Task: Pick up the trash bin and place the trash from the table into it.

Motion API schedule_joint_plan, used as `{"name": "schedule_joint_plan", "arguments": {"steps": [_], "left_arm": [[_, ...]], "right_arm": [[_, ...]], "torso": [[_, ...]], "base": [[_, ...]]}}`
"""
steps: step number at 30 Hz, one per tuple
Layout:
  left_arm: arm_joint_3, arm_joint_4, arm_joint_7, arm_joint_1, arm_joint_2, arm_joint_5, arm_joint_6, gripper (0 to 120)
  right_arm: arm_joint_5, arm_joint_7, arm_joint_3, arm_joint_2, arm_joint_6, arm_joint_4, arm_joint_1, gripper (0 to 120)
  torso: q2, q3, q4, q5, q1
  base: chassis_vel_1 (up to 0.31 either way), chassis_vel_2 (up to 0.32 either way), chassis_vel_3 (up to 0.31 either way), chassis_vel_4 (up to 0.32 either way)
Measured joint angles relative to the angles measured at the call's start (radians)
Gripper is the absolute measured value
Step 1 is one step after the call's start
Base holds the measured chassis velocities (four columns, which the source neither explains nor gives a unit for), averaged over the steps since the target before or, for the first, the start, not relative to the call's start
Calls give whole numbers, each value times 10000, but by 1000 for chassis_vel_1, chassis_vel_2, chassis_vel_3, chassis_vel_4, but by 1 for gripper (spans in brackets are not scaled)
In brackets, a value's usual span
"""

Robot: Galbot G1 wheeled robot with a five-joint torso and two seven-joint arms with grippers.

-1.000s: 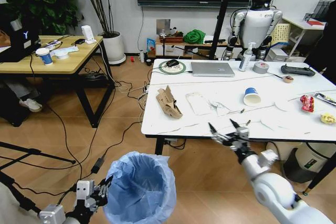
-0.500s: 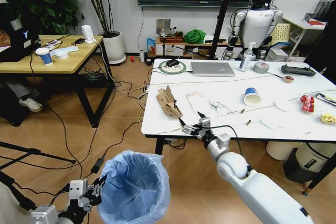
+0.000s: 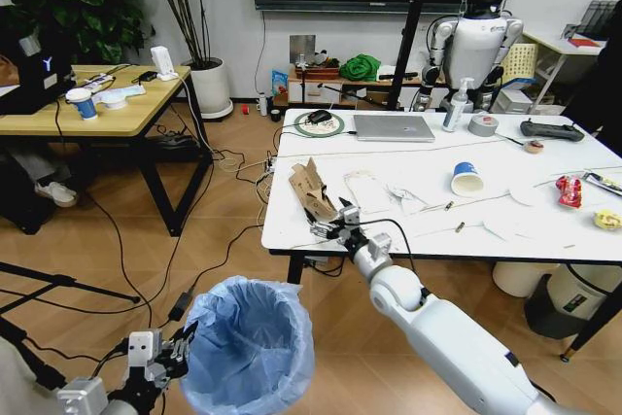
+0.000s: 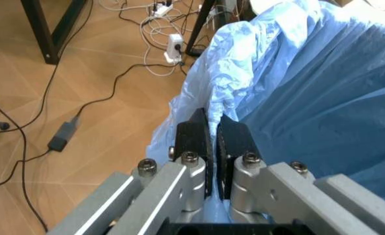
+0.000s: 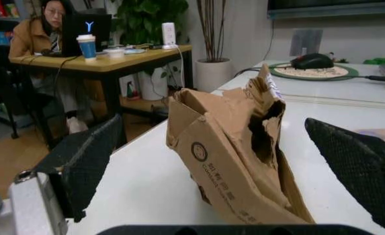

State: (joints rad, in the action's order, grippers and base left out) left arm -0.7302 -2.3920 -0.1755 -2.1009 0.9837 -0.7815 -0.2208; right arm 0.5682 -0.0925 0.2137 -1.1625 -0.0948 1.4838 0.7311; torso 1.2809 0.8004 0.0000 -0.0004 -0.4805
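My right pincer (image 3: 328, 224) sits wide open at the counter's (image 3: 505, 240) near edge, fingers either side of the cardboard (image 5: 235, 147), ready to close. My left pincer (image 4: 212, 142) clamps the bin's (image 3: 248, 347) bag rim, holding it below to catch trash.

— What's the right arm (image 3: 457, 337) like?
— Smooth white rounded shells, thin black cable at the wrist.
— And the left gripper (image 4: 213, 139)?
— Black textured pads on silver brackets, hex screws.

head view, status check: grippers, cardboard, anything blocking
Left gripper shut on blue-lined round dark trash bin. Right gripper open, straddling torn brown cardboard piece on white marble table. Nothing blocking.
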Motion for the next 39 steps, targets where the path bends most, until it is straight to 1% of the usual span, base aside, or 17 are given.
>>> {"name": "schedule_joint_plan", "arguments": {"steps": [6, 9, 13, 18, 20, 22, 25, 26, 27, 30, 31, 32, 34, 36, 37, 38, 39], "left_arm": [[24, -11, -9, 25, -5, -9, -6, 0], [105, -11, -8, 63, 57, 17, -8, 0], [155, -10, -7, 97, 116, 37, -7, 0], [244, 6, -6, 120, 235, 140, -8, 0], [245, 6, -6, 119, 243, 147, -7, 0], [245, 7, -6, 114, 269, 166, -7, 0], [243, 8, -2, 121, 280, 169, -7, 0], [243, 14, -3, 128, 283, 169, -7, 0], [243, 14, -3, 128, 283, 169, -7, 0], [238, 44, -3, 155, 280, 168, -3, 0], [235, 51, -2, 161, 274, 164, -1, 0], [233, 63, -3, 187, 260, 149, 0, 0], [234, 65, -3, 194, 257, 146, 0, 0], [291, 91, -11, 274, 252, 129, 1, 0], [325, 105, -13, 298, 247, 121, 2, 0], [376, 126, -16, 329, 227, 111, 1, 0], [407, 139, -19, 350, 212, 103, 2, 0]], "right_arm": [[28, 2, 249, 20, 13, -307, -275, 100], [168, -52, 488, 210, 268, -460, -440, 100], [193, -40, 576, 325, 333, -567, -485, 99], [196, -30, 587, 207, 314, -691, -565, 79], [196, -31, 587, 197, 313, -692, -572, 77], [199, -37, 611, 92, 307, -705, -671, 66], [220, -54, 677, -23, 307, -728, -762, 55], [225, -62, 712, -63, 308, -739, -787, 49], [225, -62, 712, -63, 308, -739, -787, 49], [228, -79, 774, -121, 311, -760, -804, 36], [228, -82, 781, -128, 311, -767, -805, 34], [228, -85, 788, -136, 311, -779, -805, 27], [228, -86, 790, -136, 311, -782, -805, 26], [228, -87, 790, -116, 301, -793, -801, 14], [233, -87, 787, -100, 296, -792, -789, 12], [251, -87, 767, -58, 280, -779, -760, 8], [273, -86, 749, -25, 270, -761, -741, 7]], "torso": [[-2, -1, -2, 2, 0], [-3, -2, -1, 4, 1], [-4, -2, -4, 3, 2], [-5, -3, -1, 4, 2], [-5, -3, -2, 4, 2], [-5, -3, -2, 3, 2], [-5, -3, 0, 4, 2], [-6, -3, 0, 4, 2], [-6, -3, 0, 4, 2], [-6, -4, -1, 3, 2], [-5, -4, -1, 3, 2], [-6, -4, -1, 4, 2], [-6, -4, -1, 4, 3], [-6, -4, 0, 3, 2], [-6, -4, 0, 4, 2], [-6, -4, 0, 5, 2], [-6, -4, 1, 5, 2]], "base": [[0, 0, 0, 0], [0, 0, 0, 0], [0, 0, 0, 0], [0, 0, 0, 0], [0, 0, 0, 0], [0, 0, 0, 0], [0, 0, 0, 0], [0, 0, 0, 0], [0, 0, 0, 0], [0, 0, 0, 0], [0, 0, 0, 0], [0, 0, 0, 0], [0, 0, 0, 0], [0, 0, 0, 0], [0, 0, 0, 0], [0, 0, 0, 0], [0, 0, 0, 0]]}}
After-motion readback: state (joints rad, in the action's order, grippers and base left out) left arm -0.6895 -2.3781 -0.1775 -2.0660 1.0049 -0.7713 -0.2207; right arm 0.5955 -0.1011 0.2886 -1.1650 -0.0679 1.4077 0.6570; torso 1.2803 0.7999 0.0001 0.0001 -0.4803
